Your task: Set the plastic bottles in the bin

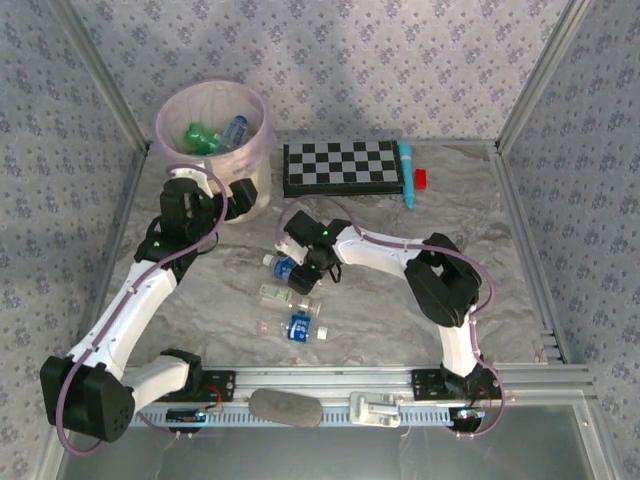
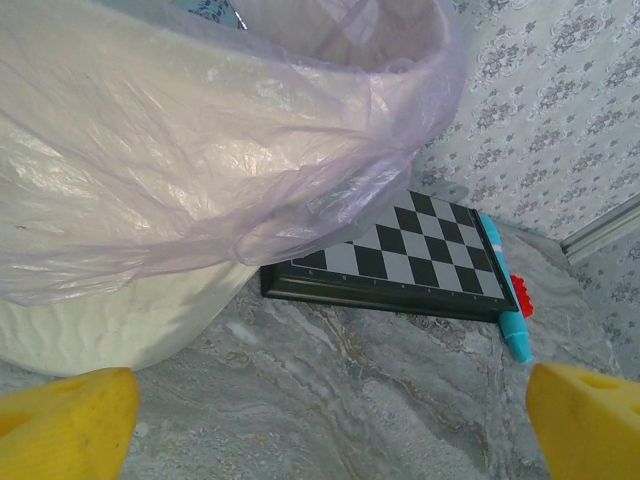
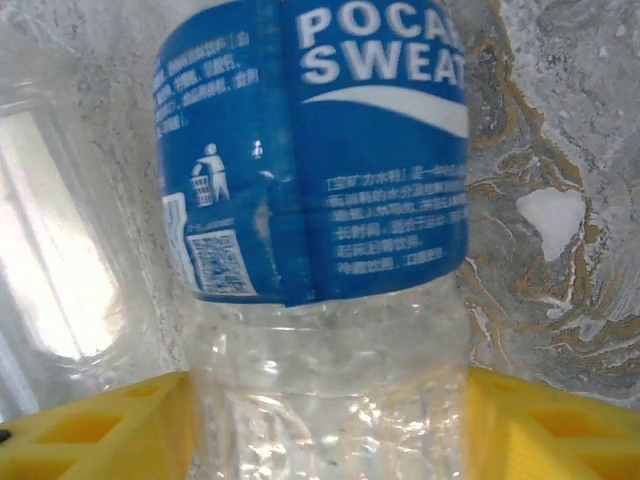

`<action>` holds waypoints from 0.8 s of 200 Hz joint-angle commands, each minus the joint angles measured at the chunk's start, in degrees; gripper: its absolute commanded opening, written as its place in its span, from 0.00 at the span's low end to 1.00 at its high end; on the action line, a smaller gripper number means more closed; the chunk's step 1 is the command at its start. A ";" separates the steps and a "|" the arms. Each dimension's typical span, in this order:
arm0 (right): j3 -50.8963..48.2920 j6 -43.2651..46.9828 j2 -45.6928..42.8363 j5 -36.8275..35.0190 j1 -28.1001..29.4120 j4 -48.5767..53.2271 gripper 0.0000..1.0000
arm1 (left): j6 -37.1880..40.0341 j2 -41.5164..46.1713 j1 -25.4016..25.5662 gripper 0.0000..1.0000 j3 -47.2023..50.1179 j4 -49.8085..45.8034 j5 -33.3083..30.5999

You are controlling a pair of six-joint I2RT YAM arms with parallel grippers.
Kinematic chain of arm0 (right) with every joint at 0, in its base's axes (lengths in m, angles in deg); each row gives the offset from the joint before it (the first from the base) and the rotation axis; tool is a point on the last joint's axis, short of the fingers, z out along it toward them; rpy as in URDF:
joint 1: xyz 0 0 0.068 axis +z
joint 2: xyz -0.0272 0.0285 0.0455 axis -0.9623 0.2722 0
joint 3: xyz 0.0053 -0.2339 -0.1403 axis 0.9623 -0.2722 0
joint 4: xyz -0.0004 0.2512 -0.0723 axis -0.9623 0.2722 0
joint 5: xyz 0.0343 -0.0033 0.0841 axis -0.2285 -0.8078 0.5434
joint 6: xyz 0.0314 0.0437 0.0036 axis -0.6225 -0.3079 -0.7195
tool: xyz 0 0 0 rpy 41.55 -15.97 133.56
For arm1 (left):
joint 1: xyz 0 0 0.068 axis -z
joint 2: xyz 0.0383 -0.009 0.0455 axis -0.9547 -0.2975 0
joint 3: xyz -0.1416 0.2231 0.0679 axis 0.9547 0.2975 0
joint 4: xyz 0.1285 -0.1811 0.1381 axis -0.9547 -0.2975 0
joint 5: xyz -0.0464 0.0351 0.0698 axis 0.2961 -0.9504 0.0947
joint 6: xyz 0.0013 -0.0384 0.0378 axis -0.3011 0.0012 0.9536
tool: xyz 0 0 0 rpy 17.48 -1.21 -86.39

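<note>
- Our right pincer [image 3: 325, 440] clasped a clear bottle with a blue label [image 3: 315, 150], its yellow fingers [image 3: 90, 430] pressed against both sides.
- From above, that bottle sat near the middle of the grey table [image 1: 470, 250]. A clear bottle [image 1: 277, 295] and another blue-labelled bottle [image 1: 296, 327] lay just nearer the arm bases.
- Our left pincer [image 2: 330, 430] stood wide and held nothing, high beside the bin [image 2: 110, 320].
- The bin stood at the table's far left, with a pale pink liner [image 1: 168, 118] over its rim. A green bottle [image 1: 200, 137] and a blue bottle [image 1: 235, 128] lay inside.
- A chessboard [image 1: 342, 167] lay right of the bin. A teal marker [image 1: 408, 172] ran along its right edge, with a red block [image 1: 421, 179] just beside the marker.
</note>
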 commanded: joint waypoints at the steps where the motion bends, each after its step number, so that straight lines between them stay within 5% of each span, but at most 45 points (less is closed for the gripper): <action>1: 1.38 1.26 2.00 -1.83 0.63 3.62 0.64 | -0.66 0.52 -0.30 0.99 0.02 1.97 1.00; 70: 0.45 1.61 -0.45 -1.11 0.37 1.24 0.46 | -1.34 0.46 -0.30 0.99 -0.07 2.16 1.57; 160: -10.81 -10.51 -16.88 15.06 -10.09 -18.80 0.42 | -9.01 -0.72 1.49 0.99 1.38 8.32 8.73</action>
